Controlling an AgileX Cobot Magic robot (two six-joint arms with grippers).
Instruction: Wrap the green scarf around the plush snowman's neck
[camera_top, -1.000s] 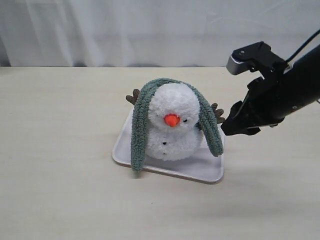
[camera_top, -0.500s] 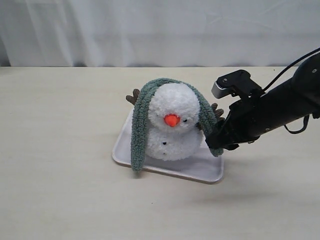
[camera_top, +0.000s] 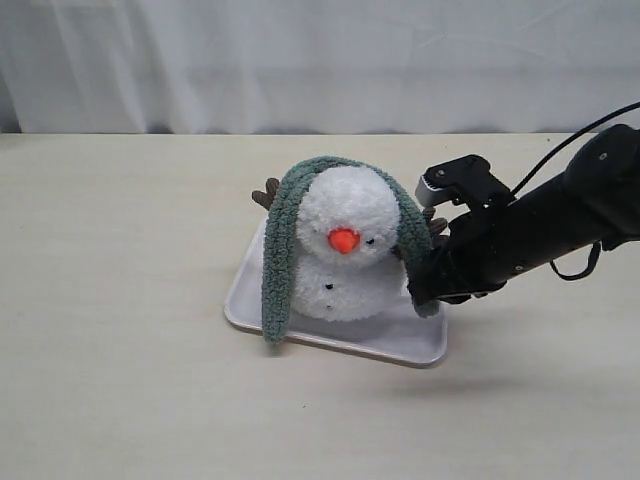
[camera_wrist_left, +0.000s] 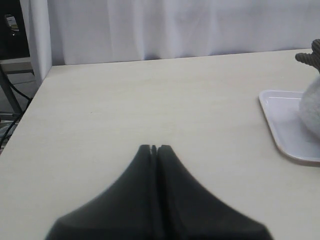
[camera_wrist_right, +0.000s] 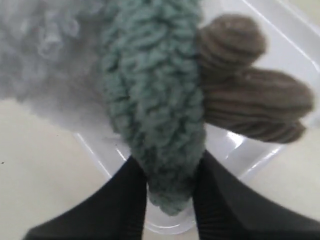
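While the green scarf (camera_top: 281, 250) drapes over the plush snowman's (camera_top: 350, 205) head on the white tray (camera_top: 400, 342), my right gripper (camera_wrist_right: 170, 170) pinches its end beside the brown twig arm (camera_wrist_right: 250, 95), my left gripper (camera_wrist_left: 154, 148) clenched empty.

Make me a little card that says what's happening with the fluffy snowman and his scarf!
Toy: fluffy white plush snowman sitting on a white plastic tray
Scarf: fuzzy sage-green knitted scarf draped over the top of him, ends hanging down both sides, not wrapped around him yet
Right gripper: closed on one scarf end
Left gripper: shut, empty, away from the tray
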